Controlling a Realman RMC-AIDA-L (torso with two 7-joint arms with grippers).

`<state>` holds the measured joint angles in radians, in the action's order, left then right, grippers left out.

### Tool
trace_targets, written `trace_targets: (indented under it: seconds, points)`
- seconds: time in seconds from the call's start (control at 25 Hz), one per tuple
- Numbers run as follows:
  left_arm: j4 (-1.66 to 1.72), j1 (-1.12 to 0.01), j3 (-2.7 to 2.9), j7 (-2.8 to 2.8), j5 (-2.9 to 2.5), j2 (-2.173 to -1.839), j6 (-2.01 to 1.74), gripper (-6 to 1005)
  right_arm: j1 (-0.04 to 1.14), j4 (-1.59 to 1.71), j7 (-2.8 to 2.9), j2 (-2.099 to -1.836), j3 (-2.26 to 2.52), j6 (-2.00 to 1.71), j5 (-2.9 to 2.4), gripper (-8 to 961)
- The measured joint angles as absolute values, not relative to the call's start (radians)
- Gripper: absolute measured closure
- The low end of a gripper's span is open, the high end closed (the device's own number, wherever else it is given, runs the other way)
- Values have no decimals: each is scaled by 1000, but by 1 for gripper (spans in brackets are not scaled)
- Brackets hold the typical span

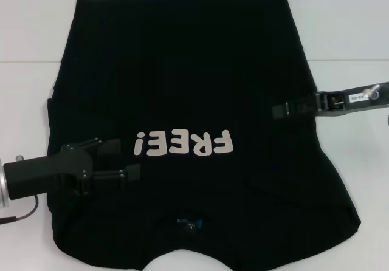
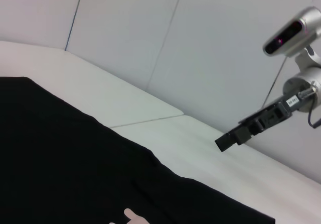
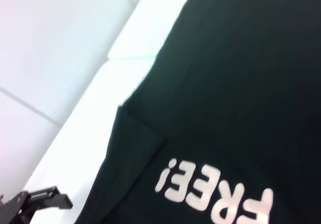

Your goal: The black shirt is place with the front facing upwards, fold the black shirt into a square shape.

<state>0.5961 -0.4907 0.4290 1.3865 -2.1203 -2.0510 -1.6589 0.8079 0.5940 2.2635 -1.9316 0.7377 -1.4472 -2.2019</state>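
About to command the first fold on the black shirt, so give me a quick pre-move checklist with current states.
1. Front facing up: ok. The FREE! lettering shows on the black shirt.
2. Shirt spread flat on the table: mostly ok; the sleeve at the left side looks folded inward on top.
3. Left gripper placed: ok, over the shirt's left side beside the lettering, jaws open.
4. Right gripper placed: ok, over the shirt's right side.
5. Right jaws state: cannot tell.
6. Fabric already grasped by either gripper: not ok on the left, which holds nothing; right also holds nothing.
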Motion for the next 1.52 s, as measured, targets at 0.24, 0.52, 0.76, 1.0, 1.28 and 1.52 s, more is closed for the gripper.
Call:
trace_targets:
  seconds: [0.24,0.52,0.76,1.0,1.28,1.52]
  points:
    - [598,-499,427,1624,-2117,-2022,-1665,51,724,570,2035,-1942,666,-1472,-2155,344]
    - [631,-512,445,2038,-2140,-1944,-1698,51,602,581,1598,-2018,662,-1510,-2088,293]
    - [731,-504,433,2326,-2271,-1897,-1778,51,547,576,1263,-2089,660,-1521,-2046,278]
    - [838,-504,430,2413,-2428,-1892,-1853,51,540,509,1087,-2094,657,-1509,-2001,277]
    - [759,-543,448,2428,-2550,-1892,-1825,51,539,468,1011,-2095,653,-1447,-1990,278]
    - [729,-551,447,2487,-2592,-1891,-1775,50,538,462,1008,-2095,653,-1440,-1990,277]
